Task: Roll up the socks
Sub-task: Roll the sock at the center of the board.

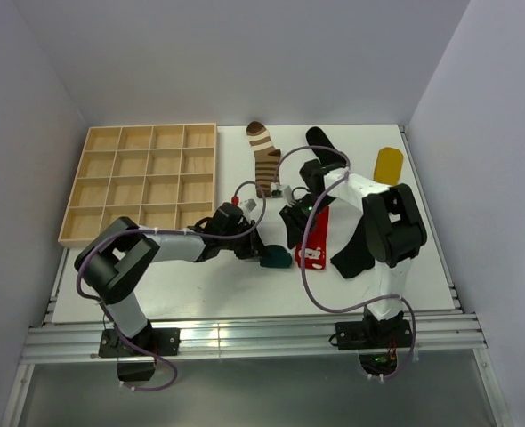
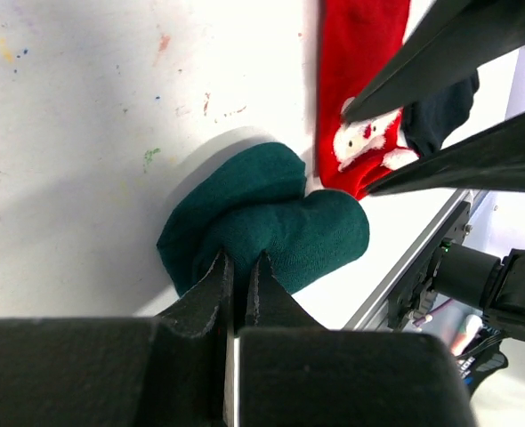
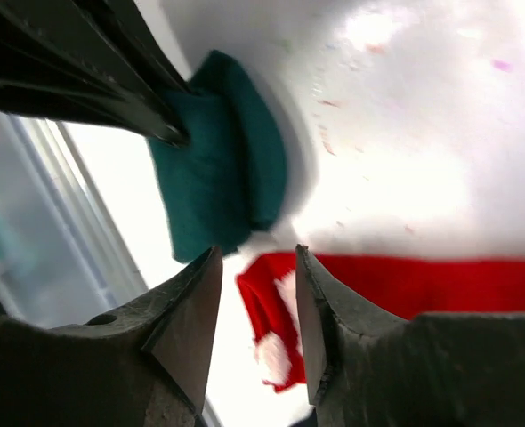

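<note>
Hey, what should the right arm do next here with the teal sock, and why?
Probably lower the right gripper a little and close on the teal sock's free end. Its jaws are open, poised near that end, while the left gripper looks pinched on the bunched teal sock.

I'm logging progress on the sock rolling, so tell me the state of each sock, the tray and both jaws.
Teal sock: bunched up.
Red sock: flat, unrolled.
Striped sock: flat, unrolled.
Yellow sock: flat.
Far black sock: flat.
Near black sock: flat, partly hidden.
Tray: compartments empty.
Left jaws: shut on teal sock.
Right jaws: open between teal and red socks.
</note>
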{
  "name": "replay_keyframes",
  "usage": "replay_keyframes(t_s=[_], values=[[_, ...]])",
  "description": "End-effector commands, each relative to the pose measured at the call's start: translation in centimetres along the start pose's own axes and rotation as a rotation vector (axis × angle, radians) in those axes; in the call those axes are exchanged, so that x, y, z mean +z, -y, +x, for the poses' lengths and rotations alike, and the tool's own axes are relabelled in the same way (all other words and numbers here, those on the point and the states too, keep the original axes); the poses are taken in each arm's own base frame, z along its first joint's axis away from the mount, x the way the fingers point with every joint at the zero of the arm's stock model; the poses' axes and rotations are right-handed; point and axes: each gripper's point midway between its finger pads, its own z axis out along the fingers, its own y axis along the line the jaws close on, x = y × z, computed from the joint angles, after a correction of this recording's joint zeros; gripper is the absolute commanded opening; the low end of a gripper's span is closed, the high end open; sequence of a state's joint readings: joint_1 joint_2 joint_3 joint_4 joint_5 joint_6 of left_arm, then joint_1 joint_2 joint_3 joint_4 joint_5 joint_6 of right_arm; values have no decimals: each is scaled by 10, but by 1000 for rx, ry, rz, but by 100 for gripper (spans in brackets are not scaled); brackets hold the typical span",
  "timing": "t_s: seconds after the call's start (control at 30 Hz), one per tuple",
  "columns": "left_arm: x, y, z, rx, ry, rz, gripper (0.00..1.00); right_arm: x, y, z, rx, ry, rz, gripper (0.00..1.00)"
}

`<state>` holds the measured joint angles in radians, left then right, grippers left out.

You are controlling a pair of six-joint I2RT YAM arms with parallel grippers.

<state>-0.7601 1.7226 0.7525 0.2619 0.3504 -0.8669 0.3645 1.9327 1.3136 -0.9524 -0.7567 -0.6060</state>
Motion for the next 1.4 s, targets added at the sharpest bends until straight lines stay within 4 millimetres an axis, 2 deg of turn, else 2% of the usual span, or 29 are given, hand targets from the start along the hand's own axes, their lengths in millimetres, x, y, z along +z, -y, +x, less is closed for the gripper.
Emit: replay_keyframes(t_s=[0.0, 0.13, 0.2, 0.23, 0.3, 0.33, 0.4, 0.5, 0.6, 0.63, 0.67, 0.73, 0.87, 1.2, 1.37], values=[[-5, -43, 31, -57, -135, -175, 0, -18, 11, -12, -86, 86, 108, 47], [-5, -48, 27, -83, -152, -191, 0, -26, 15, -14, -161, 167, 200, 49], [-8, -51, 28, -105, -171, -208, 0, -35, 11, -17, -212, 203, 243, 50], [-8, -53, 29, -110, -178, -213, 0, -33, 10, -11, -223, 203, 250, 50], [-8, -54, 27, -115, -184, -223, 0, -43, 7, -18, -297, 245, 305, 50], [-7, -55, 28, -119, -190, -226, 0, -40, 6, -11, -305, 240, 312, 50], [-7, -55, 27, -129, -198, -219, 0, -45, 0, -18, -374, 279, 357, 53], [-5, -57, 29, -145, -208, -217, 0, -39, -12, -14, -453, 276, 358, 54], [-3, -59, 30, -159, -217, -214, 0, -34, -13, -13, -510, 277, 415, 55], [-3, -61, 32, -168, -227, -222, 1, -26, -21, -8, -543, 272, 426, 55], [-1, -60, 30, -172, -226, -221, 0, -29, -19, -15, -578, 287, 484, 57], [0, -63, 31, -184, -238, -229, 0, -19, -30, -13, -653, 279, 493, 58], [1, -61, 29, -184, -245, -227, 0, -4, -39, -7, -714, 239, 486, 59], [4, -58, 28, -199, -259, -206, 0, 20, -45, 3, -797, 153, 483, 60], [5, -54, 27, -215, -261, -190, 0, 24, -49, 3, -825, 142, 490, 61]])
